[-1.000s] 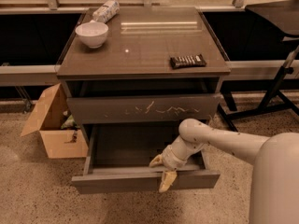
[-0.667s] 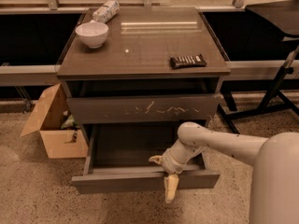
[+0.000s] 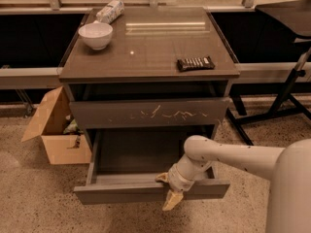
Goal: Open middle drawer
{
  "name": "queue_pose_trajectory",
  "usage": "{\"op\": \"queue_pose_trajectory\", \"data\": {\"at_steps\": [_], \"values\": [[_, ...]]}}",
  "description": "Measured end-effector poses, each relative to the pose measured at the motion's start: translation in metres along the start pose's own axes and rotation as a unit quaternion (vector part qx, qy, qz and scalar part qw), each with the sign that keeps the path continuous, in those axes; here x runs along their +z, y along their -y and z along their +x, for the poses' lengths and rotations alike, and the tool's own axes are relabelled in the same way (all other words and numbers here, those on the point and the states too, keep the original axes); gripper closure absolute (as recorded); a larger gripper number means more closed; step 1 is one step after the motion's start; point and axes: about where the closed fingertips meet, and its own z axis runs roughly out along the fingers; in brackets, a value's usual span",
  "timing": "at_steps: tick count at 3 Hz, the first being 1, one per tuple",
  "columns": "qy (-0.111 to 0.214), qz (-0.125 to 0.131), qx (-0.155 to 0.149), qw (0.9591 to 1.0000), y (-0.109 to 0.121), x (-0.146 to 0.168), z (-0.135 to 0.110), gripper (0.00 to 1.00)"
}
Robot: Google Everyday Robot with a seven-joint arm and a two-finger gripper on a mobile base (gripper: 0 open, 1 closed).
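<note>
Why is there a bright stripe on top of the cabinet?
Camera view: that's glare, the glossy cabinet top mirroring a light; the space right under it sits in dark shadow; the gripper at the open drawer's front edge is evenly lit.

Claw [image 3: 167, 191] straddles the open middle drawer [image 3: 121, 193] front.

White bowl [image 3: 95, 34] and lying white packet [image 3: 110, 11] at the surface's [image 3: 155, 50] far left corner, dark snack bar [image 3: 195, 63] near its right edge, open cardboard box [image 3: 52, 129] on the floor beside, tool [image 3: 167, 192] low in front.
</note>
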Motion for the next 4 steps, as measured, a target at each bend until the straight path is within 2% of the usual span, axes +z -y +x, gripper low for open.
{"op": "queue_pose_trajectory", "data": {"at_steps": [1,2,3,4], "values": [[-0.002,0.006,-0.001,1.0,-0.003,-0.005,-0.003,0.35],[-0.005,0.028,-0.011,0.9995,-0.013,-0.024,-0.019,0.13],[-0.019,0.055,-0.026,0.998,-0.02,-0.051,-0.034,0.0],[-0.028,0.083,-0.037,0.9954,-0.024,-0.079,-0.044,0.0]]}}
